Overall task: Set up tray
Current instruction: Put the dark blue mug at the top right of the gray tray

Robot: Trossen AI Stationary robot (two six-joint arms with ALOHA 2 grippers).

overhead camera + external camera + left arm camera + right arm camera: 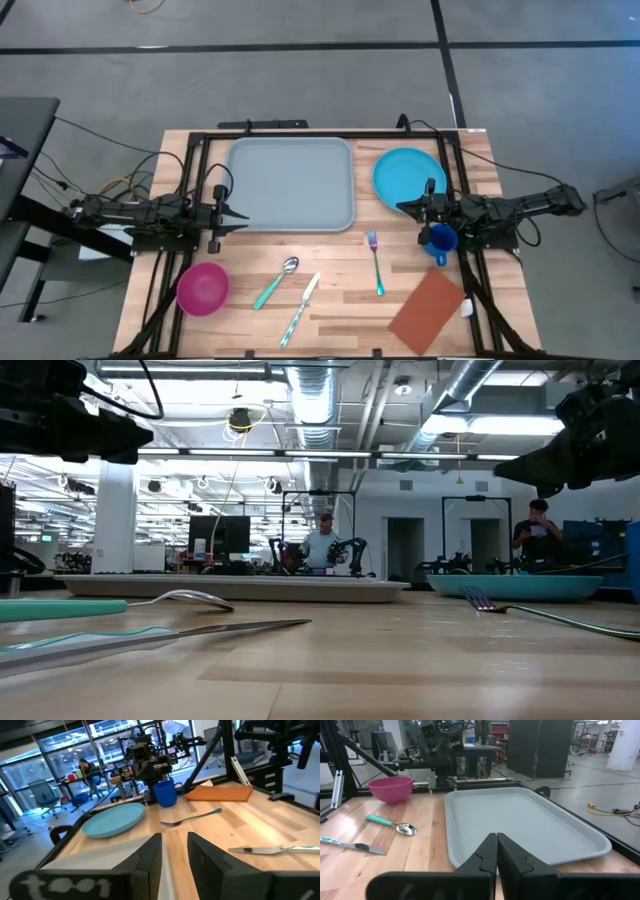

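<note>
The tray (291, 184) lies bare at the bench's far edge, left of centre, with nothing on it and everything that belongs there out on the wood. I have the left gripper (240, 215) hanging at the tray's near-left corner, fingers a little apart and holding nothing; the right gripper (405, 208) hangs over the near edge of the blue plate (409, 176), fingers together and empty. My worry is that right arm: the blue mug (441, 239) sits directly beneath it, so a careless drop or swing could tip the mug or shove the plate toward the far-right corner. The left fingers are close to the tray's rim, and a low sweep there would likely skid the tray. Nearer me, the fork (376, 262), spoon (276, 282) and knife (300, 307) lie loose mid-bench, easily scattered by a reach across them. The pink bowl (203, 288) waits near the front-left corner, the brown napkin (429, 312) near the front-right.
</note>
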